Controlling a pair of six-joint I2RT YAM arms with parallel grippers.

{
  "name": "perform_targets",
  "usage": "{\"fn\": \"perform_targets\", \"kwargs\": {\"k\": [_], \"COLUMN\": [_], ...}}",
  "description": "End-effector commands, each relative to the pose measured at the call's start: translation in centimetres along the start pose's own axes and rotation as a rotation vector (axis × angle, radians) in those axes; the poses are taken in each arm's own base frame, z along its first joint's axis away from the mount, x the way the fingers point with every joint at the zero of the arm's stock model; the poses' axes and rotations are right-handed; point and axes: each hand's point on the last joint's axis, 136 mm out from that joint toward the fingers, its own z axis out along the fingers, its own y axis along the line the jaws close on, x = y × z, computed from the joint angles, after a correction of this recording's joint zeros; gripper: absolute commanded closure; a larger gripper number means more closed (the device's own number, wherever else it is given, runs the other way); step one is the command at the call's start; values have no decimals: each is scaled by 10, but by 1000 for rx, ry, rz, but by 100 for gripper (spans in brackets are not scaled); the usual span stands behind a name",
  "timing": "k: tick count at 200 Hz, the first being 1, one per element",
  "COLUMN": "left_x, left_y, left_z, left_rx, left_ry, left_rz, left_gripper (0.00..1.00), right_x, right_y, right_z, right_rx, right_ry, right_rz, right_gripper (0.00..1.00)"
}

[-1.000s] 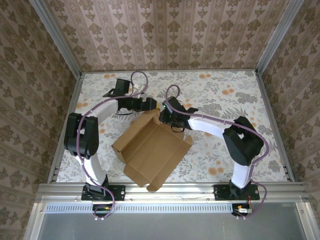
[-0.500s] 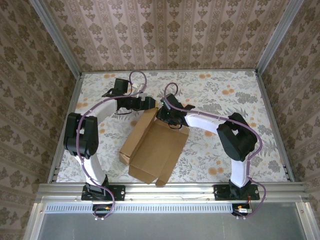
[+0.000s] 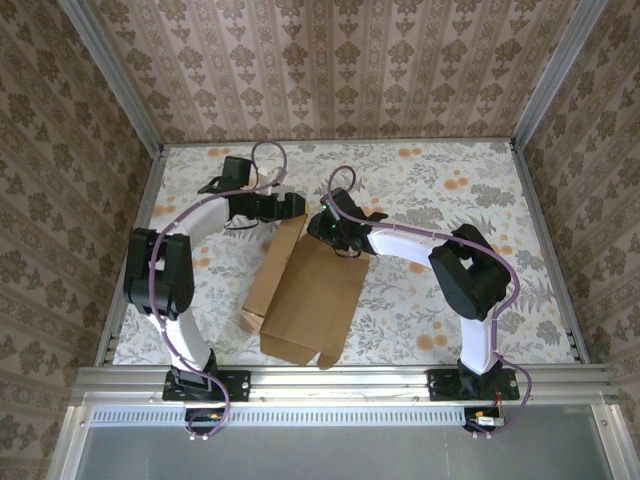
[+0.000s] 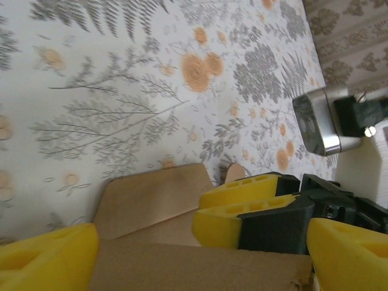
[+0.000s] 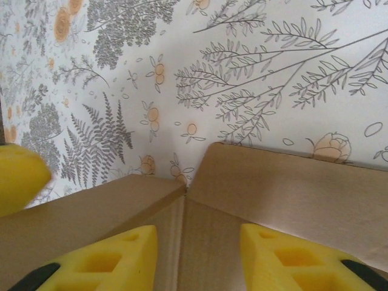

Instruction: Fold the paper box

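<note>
The paper box (image 3: 305, 295) is plain brown cardboard lying in the middle of the table, with a long side panel (image 3: 268, 272) tilted up on its left. Both grippers meet at its far corner. My left gripper (image 3: 296, 207) is open, and its yellow fingers (image 4: 45, 257) stand wide apart over a cardboard edge (image 4: 182, 264). My right gripper (image 3: 326, 229) is open too. Its fingers (image 5: 97, 260) straddle a crease where two brown panels (image 5: 285, 188) meet. The right gripper's yellow fingertips (image 4: 242, 203) also appear in the left wrist view.
The floral tablecloth (image 3: 440, 185) covers the table, which has patterned walls on three sides and a metal rail (image 3: 340, 378) along the near edge. A small cardboard tab (image 3: 327, 358) sticks out at the box's near end.
The box has turned and shifted a little, still lying open with its inside showing and its left side raised. The right gripper shifted slightly left.
</note>
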Motion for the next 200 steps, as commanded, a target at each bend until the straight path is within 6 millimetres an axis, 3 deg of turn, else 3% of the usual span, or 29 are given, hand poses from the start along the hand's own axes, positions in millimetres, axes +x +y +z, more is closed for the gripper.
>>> {"fn": "perform_targets", "kwargs": {"k": [1,40,103,146,200], "left_x": [-18,-16,0,4,10], "left_y": [12,13,26,18,32], "left_z": [-38,-53,-58,-49,-45], "left_rx": [-121,-189,-403,-537,-677], "left_ry": [-58,-18,147,244,373], "left_rz": [-11,-4,38,88,114], "left_gripper": [10,3,0,0,6], "right_x": [3,20,75,91,110], "right_y": [4,-9,-45,-60,-76], "right_z": [-16,-39,-66,-73,-65], "right_rx": [-39,-67,-19,12,47], "right_ry": [14,35,117,137,190], "right_rz": [-76,-165,-295,-311,-286], "right_gripper": [55,50,45,45,47]}}
